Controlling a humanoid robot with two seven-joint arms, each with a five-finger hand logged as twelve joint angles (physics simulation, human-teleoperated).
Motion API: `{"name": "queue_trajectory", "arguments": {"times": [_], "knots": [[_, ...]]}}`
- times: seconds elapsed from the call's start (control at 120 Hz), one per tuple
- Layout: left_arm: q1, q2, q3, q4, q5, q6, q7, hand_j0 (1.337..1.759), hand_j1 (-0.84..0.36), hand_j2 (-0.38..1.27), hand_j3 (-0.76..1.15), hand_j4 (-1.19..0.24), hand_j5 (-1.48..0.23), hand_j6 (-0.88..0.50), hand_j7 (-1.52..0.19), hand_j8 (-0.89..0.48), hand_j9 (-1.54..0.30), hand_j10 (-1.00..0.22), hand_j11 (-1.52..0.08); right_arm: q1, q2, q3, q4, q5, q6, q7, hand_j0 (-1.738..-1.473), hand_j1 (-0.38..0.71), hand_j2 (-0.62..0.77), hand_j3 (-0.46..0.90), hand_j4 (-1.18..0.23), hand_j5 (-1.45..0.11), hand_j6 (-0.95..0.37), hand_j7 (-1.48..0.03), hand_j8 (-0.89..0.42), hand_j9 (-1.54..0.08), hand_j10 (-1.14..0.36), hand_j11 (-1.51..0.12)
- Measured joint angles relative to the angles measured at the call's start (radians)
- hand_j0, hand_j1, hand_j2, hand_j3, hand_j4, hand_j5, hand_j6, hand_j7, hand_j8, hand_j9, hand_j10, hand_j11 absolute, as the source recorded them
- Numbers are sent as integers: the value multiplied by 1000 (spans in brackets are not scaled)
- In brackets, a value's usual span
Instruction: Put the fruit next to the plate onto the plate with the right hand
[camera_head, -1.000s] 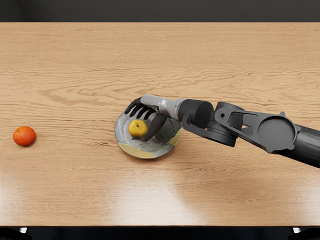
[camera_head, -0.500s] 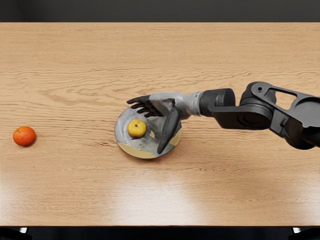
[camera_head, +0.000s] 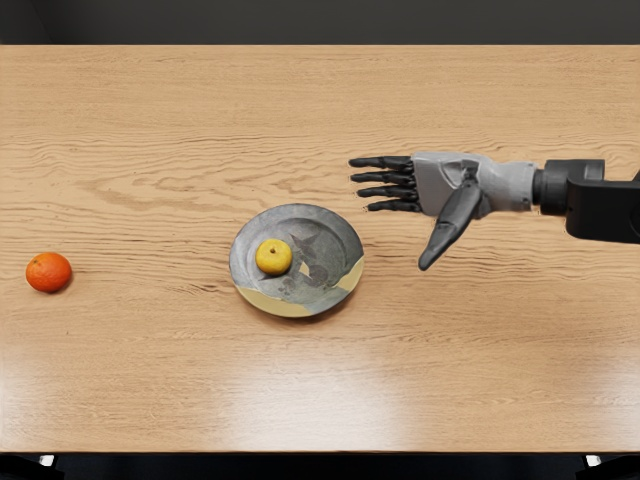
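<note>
Resting on the left half of the grey plate (camera_head: 326, 238), the yellow fruit (camera_head: 274, 257) sits near frame centre. Right of the plate and apart from it, the right hand (camera_head: 445, 187) hovers, fingers (camera_head: 383, 177) straight and close together and holding nothing. An orange (camera_head: 48, 272) lies far left on the desk (camera_head: 320, 100).

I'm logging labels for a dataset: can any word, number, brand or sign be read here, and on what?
None: the plate, yellow fruit, orange, table and right hand carry no readable text.
</note>
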Motion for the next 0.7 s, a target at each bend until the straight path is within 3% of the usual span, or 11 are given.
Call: {"name": "queue_trajectory", "arguments": {"times": [0.342,0.7], "knots": [[0,0,0,0,0,0,0,1658,325,4,0,-21,-27,-21,-27,-21,-27,-21,-27,-30,-126,-8,-144,100,3,1,-1658,-349,1,0,0,-1,0,-1,0,-1,0,-1],[0,0,0,0,0,0,0,1658,325,4,0,-21,-27,-21,-27,-21,-27,-21,-27,-52,-156,-5,-164,134,4,1,-1658,-349,1,0,0,0,1,0,1,0,1,0]]}}
